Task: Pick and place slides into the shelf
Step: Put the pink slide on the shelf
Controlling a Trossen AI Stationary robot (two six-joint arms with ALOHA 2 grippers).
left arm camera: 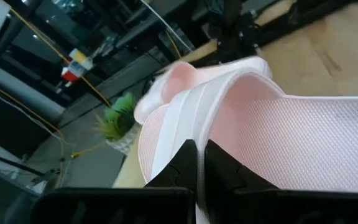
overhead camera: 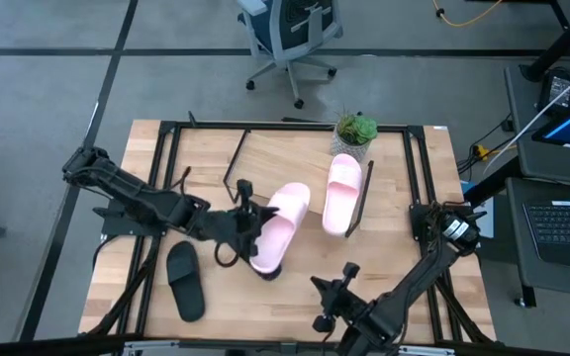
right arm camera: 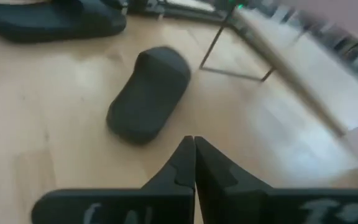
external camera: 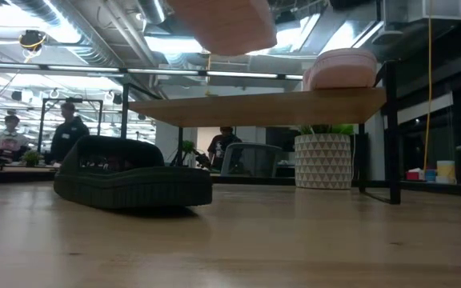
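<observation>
My left gripper point(overhead camera: 248, 222) is shut on a pale pink slide point(overhead camera: 280, 225), held up in the air beside the shelf's near-left part; the slide shows at the top of the low view point(external camera: 222, 24). The second pink slide point(overhead camera: 342, 193) lies on the shelf's wooden board point(external camera: 270, 104). One black slide point(overhead camera: 184, 280) lies on the table at the near left. Another black slide point(right arm camera: 148, 93) lies below the lifted pink one. My right gripper point(overhead camera: 330, 294) is shut and empty above the table's near edge, pointing toward that black slide. My left gripper pinches the pink slide's wide strap at its edge point(left arm camera: 191, 124), one finger point(left arm camera: 182, 165) on the strap's outer side and the other point(left arm camera: 222, 168) under it, over the footbed. The fingers come from the table's left. The slide is lifted clear of table and shelf.
A potted green plant point(overhead camera: 354, 132) stands at the shelf's far right. The shelf's thin black legs point(right arm camera: 229, 50) stand close to the black slide below the lifted pink one. Black frame rails run along the table's edges. An office chair point(overhead camera: 290, 35) stands beyond the far edge.
</observation>
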